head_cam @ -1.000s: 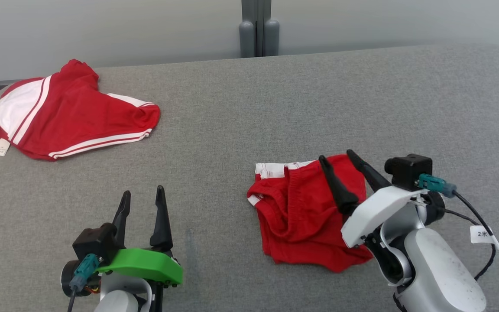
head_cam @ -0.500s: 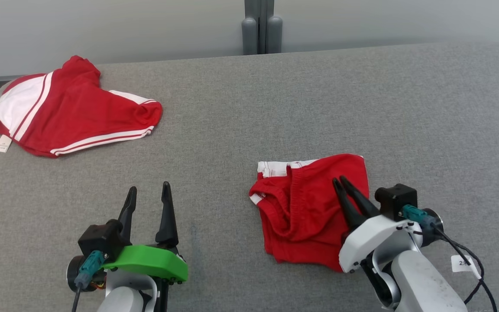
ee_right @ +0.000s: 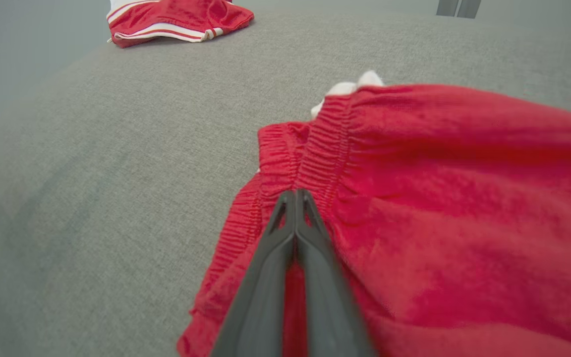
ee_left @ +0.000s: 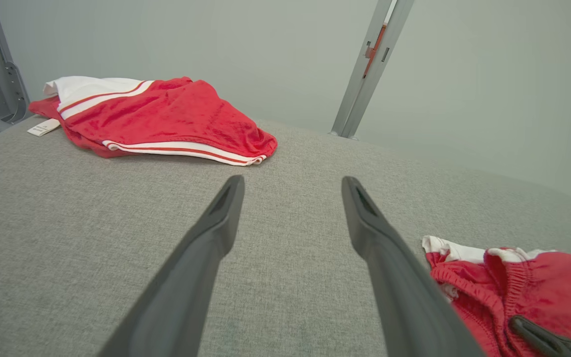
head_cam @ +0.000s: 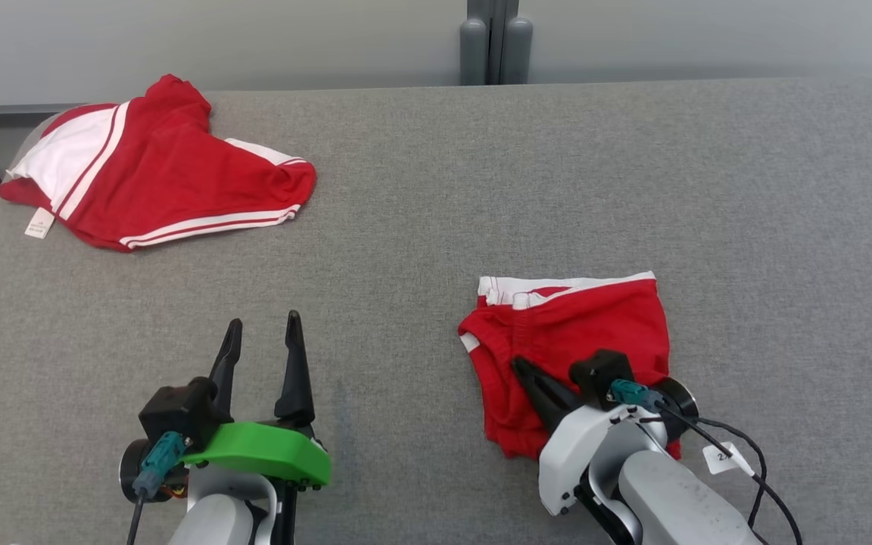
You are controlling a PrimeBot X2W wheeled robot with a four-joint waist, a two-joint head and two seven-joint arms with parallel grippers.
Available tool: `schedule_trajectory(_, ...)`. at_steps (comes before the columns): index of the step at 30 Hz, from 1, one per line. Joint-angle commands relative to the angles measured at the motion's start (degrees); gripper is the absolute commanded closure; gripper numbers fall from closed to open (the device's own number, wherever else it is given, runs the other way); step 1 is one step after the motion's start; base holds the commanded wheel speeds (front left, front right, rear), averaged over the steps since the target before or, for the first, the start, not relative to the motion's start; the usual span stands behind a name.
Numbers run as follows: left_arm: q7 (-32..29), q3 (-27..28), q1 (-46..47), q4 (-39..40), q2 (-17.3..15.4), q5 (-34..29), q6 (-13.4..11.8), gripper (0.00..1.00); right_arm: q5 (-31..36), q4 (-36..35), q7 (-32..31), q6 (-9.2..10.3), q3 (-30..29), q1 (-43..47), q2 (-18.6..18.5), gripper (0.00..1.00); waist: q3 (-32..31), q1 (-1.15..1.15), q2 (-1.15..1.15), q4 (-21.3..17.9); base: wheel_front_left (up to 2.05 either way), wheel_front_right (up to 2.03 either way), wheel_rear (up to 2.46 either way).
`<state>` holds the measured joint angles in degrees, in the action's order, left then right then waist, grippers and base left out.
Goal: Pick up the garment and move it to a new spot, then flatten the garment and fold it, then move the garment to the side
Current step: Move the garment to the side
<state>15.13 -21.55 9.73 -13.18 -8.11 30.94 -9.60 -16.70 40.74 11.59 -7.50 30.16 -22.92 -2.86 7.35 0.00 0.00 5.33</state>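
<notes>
Pressing the shut right jaws on the near-right red shorts [head_cam: 580,333], not holding them.

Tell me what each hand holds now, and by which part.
The right hand holds nothing; its shut fingers press on the small red cloth with white trim at its gathered elastic band. The left hand is open and empty.

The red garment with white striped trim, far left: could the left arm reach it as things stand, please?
Probably yes: the open left gripper is empty, and only bare grey fabric tabletop lies between it and the far-left red, white-striped garment.
</notes>
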Motion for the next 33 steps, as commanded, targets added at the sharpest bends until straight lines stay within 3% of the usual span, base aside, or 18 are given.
schedule_trajectory(1, 0.01, 0.36, 0.66, 0.0, 0.03, -0.64, 0.27, 0.0, -0.69, 0.88, 0.48, 0.02, 1.22, -0.8, -0.09, 1.0, 0.16, 0.0, 0.0, 0.22, 0.0, 0.0, 0.0)
schedule_trajectory(7, 0.01, 0.99, 0.24, -0.02, 0.26, -0.93, 0.39, 0.0, -3.21, 3.93, 1.14, 0.02, 6.05, -2.3, -0.09, 1.0, 0.22, 0.0, 0.0, -0.14, 0.0, 0.0, 0.0)
schedule_trajectory(12, 0.01, 1.38, -0.1, -0.12, 0.4, -1.15, 0.5, 0.0, -4.54, 3.36, 2.79, 0.02, 6.72, -3.59, -0.08, 1.0, -0.03, 0.0, 0.0, -1.11, 0.0, 0.0, 0.0)
schedule_trajectory(14, 0.02, 1.57, -0.29, 0.04, 0.43, -1.27, 0.62, 0.0, -4.81, 2.37, 3.28, 0.02, 5.97, -3.74, -0.08, 0.54, -0.3, 0.0, 0.0, -1.6, 0.0, 0.0, 0.0)
schedule_trajectory(16, 0.02, 1.79, -0.49, 0.28, 0.57, -1.45, 0.83, 0.0, -4.85, 0.8, 3.57, 0.02, 4.55, -3.61, -0.08, 0.0, -0.68, 0.0, 0.0, -2.08, 0.0, 0.0, 0.0)
schedule_trajectory(25, 0.01, 3.16, -2.36, 1.81, 2.15, -3.49, 2.75, 0.0, 1.59, -12.75, 3.62, 0.02, -11.22, 3.21, -0.08, 0.0, -2.9, 0.0, 0.0, -4.31, 0.0, 0.0, 0.0)
schedule_trajectory(33, 0.01, 5.94, -5.5, 1.1, 3.39, -6.19, 4.94, 0.0, 5.39, -20.69, 3.63, 0.02, -22.55, 11.19, -0.07, 0.0, -5.07, 0.0, 0.0, -5.65, 0.0, 0.0, 0.0)
